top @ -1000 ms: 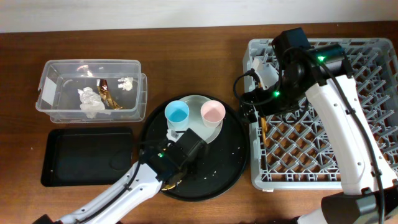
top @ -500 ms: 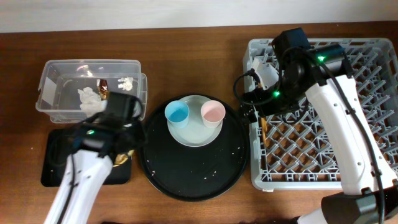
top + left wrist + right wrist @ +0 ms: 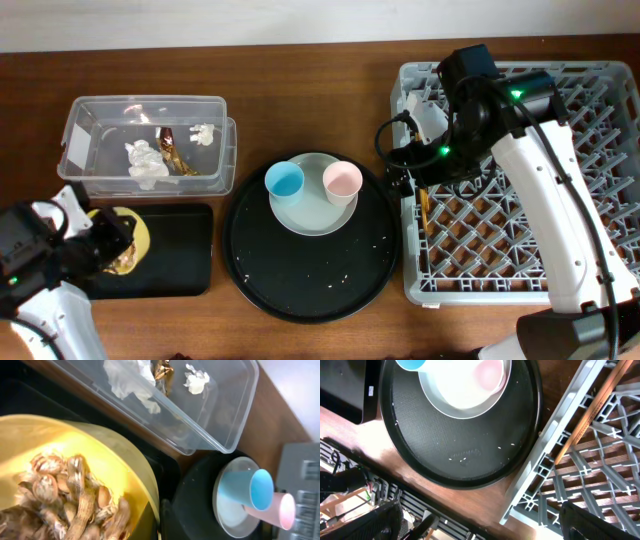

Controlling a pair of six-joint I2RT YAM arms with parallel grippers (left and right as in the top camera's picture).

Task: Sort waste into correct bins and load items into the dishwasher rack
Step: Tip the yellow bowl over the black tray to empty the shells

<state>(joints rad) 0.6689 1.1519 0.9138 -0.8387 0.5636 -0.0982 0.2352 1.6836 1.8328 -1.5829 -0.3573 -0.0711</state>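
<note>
Yellow bowl (image 3: 130, 238) of beige food scraps (image 3: 65, 502) sits clamped in the left gripper (image 3: 105, 245), over the flat black tray's (image 3: 170, 255) left end. The right gripper (image 3: 412, 178) hangs wide and empty above the dishwasher rack (image 3: 580, 130).

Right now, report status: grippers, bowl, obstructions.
Left gripper shut on yellow bowl, scraps inside, over black tray. Right gripper open, empty, at rack left edge. No obstruction seen.

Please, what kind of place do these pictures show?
Probably a robot test bench staged as a dish-clearing station, not a real kitchen: a dishwasher rack sits on a wooden table, beside a clear plastic tub holding crumpled tissue.
</note>
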